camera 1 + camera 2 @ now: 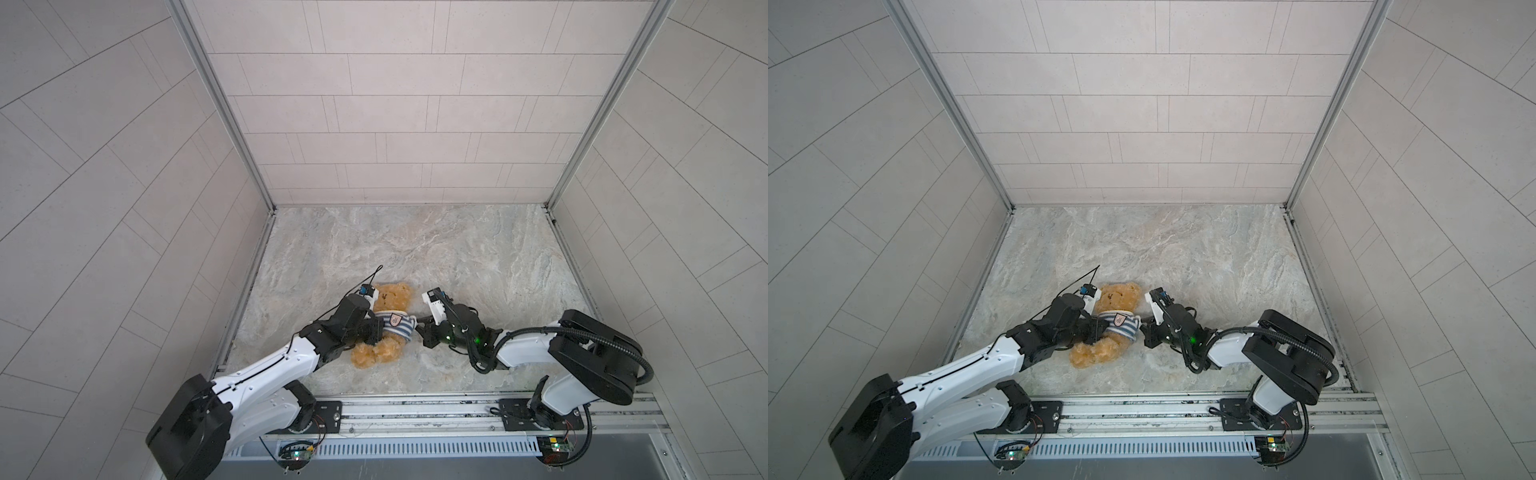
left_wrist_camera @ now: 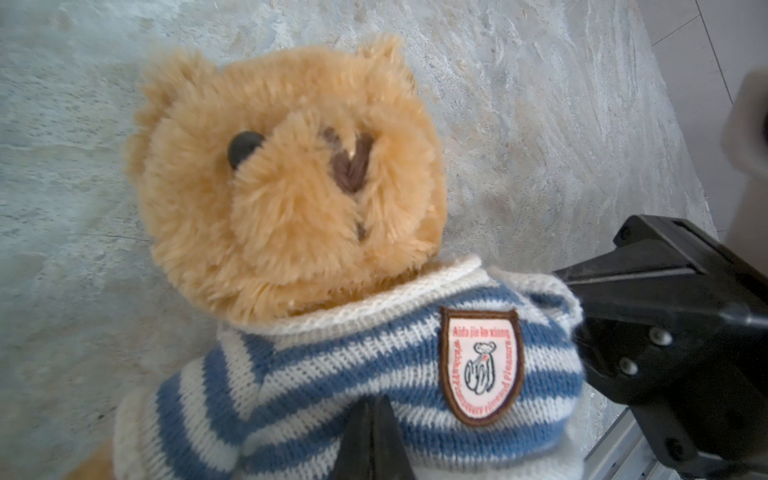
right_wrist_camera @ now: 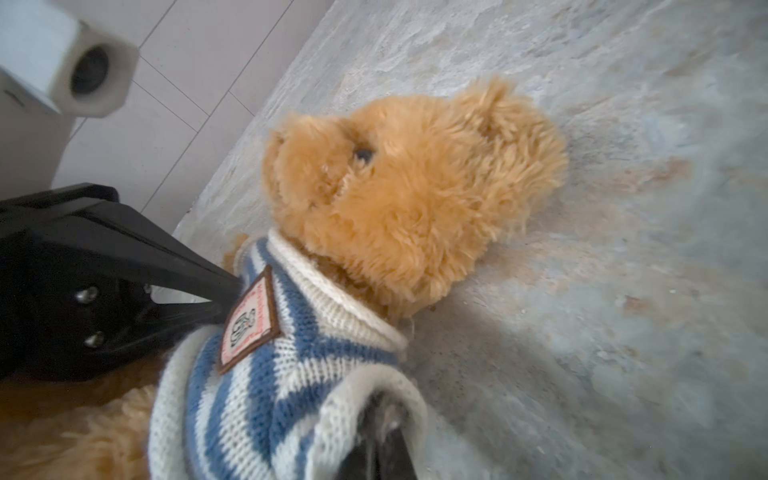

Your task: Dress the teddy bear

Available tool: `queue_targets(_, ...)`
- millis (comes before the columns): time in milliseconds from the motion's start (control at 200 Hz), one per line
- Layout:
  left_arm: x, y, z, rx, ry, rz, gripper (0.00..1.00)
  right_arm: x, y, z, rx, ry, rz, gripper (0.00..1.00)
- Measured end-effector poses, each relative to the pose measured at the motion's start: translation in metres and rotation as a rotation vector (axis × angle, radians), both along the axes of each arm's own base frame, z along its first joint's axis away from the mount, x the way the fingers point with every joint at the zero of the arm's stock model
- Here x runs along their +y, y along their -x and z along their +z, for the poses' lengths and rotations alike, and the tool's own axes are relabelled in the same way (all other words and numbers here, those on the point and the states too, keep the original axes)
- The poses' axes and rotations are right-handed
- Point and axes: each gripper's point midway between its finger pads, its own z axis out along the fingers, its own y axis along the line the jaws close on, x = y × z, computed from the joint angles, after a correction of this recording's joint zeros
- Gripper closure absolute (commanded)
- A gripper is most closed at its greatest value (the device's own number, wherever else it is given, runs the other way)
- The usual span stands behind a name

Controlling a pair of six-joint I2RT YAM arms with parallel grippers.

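The teddy bear [image 1: 392,296] [image 1: 1120,296] lies on its back on the marble floor, head toward the back wall; its golden-brown face shows in both wrist views [image 2: 291,174] [image 3: 415,187]. A blue-and-white striped shirt [image 1: 397,327] [image 1: 1121,325] [image 2: 316,374] [image 3: 266,374] with a badge covers its chest. My left gripper [image 1: 379,329] [image 1: 1099,328] [image 2: 374,409] is shut on a fold of the shirt's side. From the other side, my right gripper [image 1: 417,322] [image 1: 1142,322] [image 3: 380,419] is shut, its tips inside the cream sleeve opening, pinching the fabric. The bear's arms are mostly hidden.
Tiled walls [image 1: 124,208] close in the marble floor [image 1: 415,249] on three sides. An aluminium rail [image 1: 415,411] carrying both arm bases runs along the front edge. The bear's legs [image 1: 374,353] point toward that rail.
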Motion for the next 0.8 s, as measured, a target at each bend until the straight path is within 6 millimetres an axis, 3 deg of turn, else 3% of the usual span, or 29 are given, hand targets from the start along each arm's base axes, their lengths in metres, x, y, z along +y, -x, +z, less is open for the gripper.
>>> queue_targets(456,0.023,-0.011,-0.006,0.000,-0.053,0.092,0.96,0.059,0.043,0.032,-0.078,-0.009,0.145,0.95)
queue_targets(641,0.026,-0.010,-0.005,-0.017,-0.055,0.095,0.94,0.064,0.055,0.029,-0.105,0.034,0.168,0.91)
queue_targets(801,0.024,-0.010,-0.007,-0.025,-0.034,0.087,0.96,0.053,0.050,0.029,-0.140,0.097,0.132,0.82)
